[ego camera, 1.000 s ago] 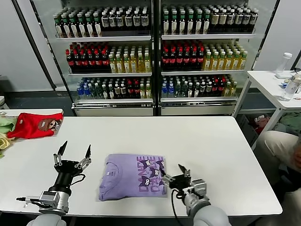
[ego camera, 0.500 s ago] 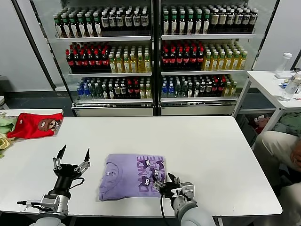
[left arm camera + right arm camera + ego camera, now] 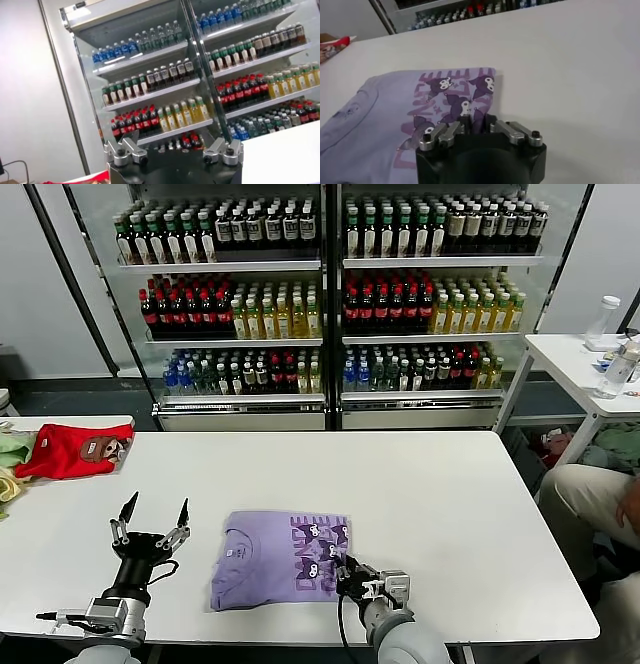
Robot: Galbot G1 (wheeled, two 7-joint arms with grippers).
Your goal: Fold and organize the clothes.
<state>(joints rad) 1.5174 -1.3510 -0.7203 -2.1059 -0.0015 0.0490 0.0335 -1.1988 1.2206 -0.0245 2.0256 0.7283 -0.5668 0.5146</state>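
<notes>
The lavender T-shirt (image 3: 265, 562) lies folded into a rectangle on the white table (image 3: 450, 504), with its dark cartoon print to the right. In the right wrist view the T-shirt (image 3: 390, 107) shows the print just ahead of the jaws. My right gripper (image 3: 346, 570) is at the shirt's right edge. Its fingers (image 3: 476, 122) are closing on a fold of the purple fabric. My left gripper (image 3: 157, 510) stands open with its fingers pointing up, above the table to the left of the shirt and apart from it.
A red garment (image 3: 70, 450) and a green one (image 3: 12, 448) lie on a table at the far left. Glass-door drink coolers (image 3: 330, 304) stand behind. A seated person (image 3: 595, 504) and a side table (image 3: 575, 356) with bottles are at the right.
My right gripper has moved left onto the shirt's right edge and is closing on the fabric. My left gripper has sunk slightly and stayed open.
</notes>
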